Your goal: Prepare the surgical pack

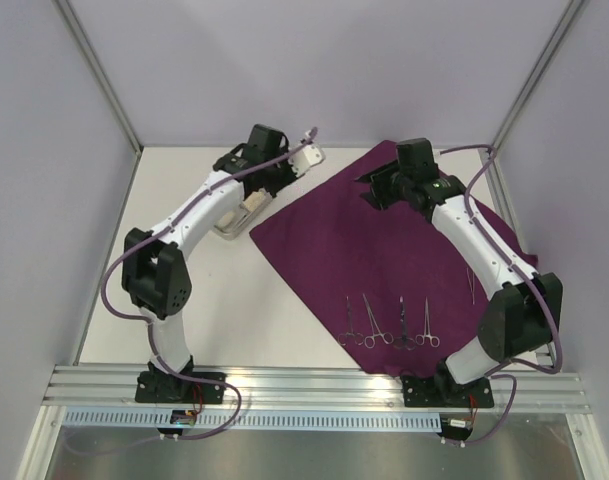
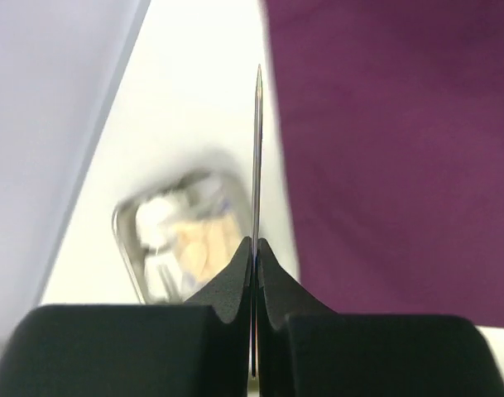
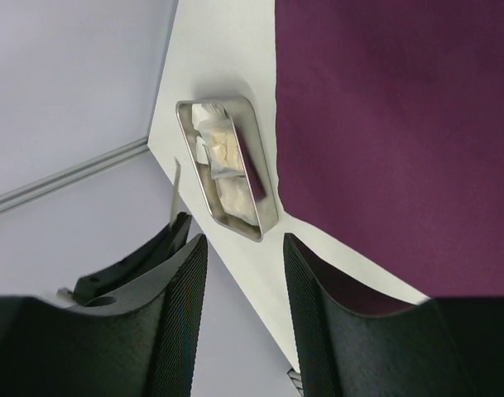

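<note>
Steel tray [image 3: 266, 207] shiny, rounded, gauze [image 3: 221, 153] inside; left tool [image 2: 254, 248] pinches thin metal instrument

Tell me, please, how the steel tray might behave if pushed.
The steel tray looks rigid and shiny, so it would probably slide, not flex. Low and flat, it seems unlikely to tip. The loose gauze pads inside might shift.

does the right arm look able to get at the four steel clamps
Probably yes: the scissor-like steel clamps lie uncovered on the dark purple cloth by that arm's base; right gripper open, empty.
</note>
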Robot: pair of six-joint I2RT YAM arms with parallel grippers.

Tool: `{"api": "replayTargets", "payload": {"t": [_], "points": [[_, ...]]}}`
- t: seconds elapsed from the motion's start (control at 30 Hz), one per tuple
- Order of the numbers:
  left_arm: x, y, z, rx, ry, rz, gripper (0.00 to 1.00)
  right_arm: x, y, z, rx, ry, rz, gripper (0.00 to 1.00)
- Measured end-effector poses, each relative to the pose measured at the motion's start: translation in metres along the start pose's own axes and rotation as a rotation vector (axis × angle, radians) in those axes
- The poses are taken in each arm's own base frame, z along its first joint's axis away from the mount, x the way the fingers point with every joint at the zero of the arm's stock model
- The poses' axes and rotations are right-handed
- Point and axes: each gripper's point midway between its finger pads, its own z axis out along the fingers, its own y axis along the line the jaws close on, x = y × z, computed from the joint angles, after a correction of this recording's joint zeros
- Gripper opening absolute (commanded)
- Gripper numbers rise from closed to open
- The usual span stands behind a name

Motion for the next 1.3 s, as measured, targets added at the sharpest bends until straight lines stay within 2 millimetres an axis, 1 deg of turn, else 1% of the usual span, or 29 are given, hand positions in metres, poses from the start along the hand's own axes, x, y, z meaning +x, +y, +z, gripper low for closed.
{"api": "replayTargets", "payload": {"t": [0.07,0.1,0.17,0.2,0.23,0.3,0.4,0.47,0.5,0.63,0.73,0.8,0.87,1.07,1.2,1.3], "points": [[0.031,0.024,-0.004,-0.029,0.048,-0.096,0.00,-0.006,0.000,-0.001,-0.002,-0.019,-0.019,0.44],[0.050,0.039,-0.008,-0.048,0.074,-0.150,0.00,-0.008,-0.001,-0.001,-0.002,-0.029,-0.035,0.44],[0.081,0.065,-0.017,-0.093,0.109,-0.246,0.00,-0.013,-0.002,-0.001,0.000,-0.052,-0.064,0.44],[0.102,0.081,-0.023,-0.123,0.125,-0.305,0.00,-0.015,-0.003,0.000,0.003,-0.064,-0.080,0.44],[0.114,0.089,-0.026,-0.138,0.136,-0.340,0.00,-0.017,-0.004,0.000,0.005,-0.073,-0.094,0.44],[0.148,0.110,-0.034,-0.177,0.159,-0.424,0.00,-0.021,-0.008,0.002,0.013,-0.094,-0.121,0.44],[0.183,0.123,-0.032,-0.197,0.191,-0.497,0.00,-0.025,-0.013,0.003,0.030,-0.117,-0.153,0.44],[0.200,0.123,-0.024,-0.197,0.207,-0.524,0.00,-0.028,-0.015,0.003,0.036,-0.130,-0.170,0.44],[0.209,0.118,-0.017,-0.186,0.221,-0.538,0.00,-0.029,-0.016,0.003,0.039,-0.136,-0.178,0.44],[0.225,0.098,0.004,-0.130,0.250,-0.585,0.00,-0.032,-0.021,0.003,0.060,-0.150,-0.194,0.44],[0.231,0.090,0.016,-0.104,0.251,-0.616,0.00,-0.033,-0.025,0.003,0.076,-0.154,-0.201,0.44],[0.234,0.087,0.021,-0.093,0.252,-0.632,0.00,-0.034,-0.027,0.004,0.085,-0.157,-0.206,0.44],[0.235,0.085,0.023,-0.085,0.253,-0.643,0.00,-0.035,-0.029,0.004,0.094,-0.160,-0.211,0.44],[0.231,0.082,0.025,-0.072,0.235,-0.683,0.00,-0.037,-0.032,0.004,0.104,-0.166,-0.216,0.44],[0.233,0.081,0.027,-0.076,0.240,-0.702,0.00,-0.042,-0.033,0.004,0.108,-0.172,-0.213,0.43],[0.233,0.084,0.032,-0.082,0.241,-0.715,0.00,-0.044,-0.035,0.006,0.115,-0.174,-0.213,0.43]]}}
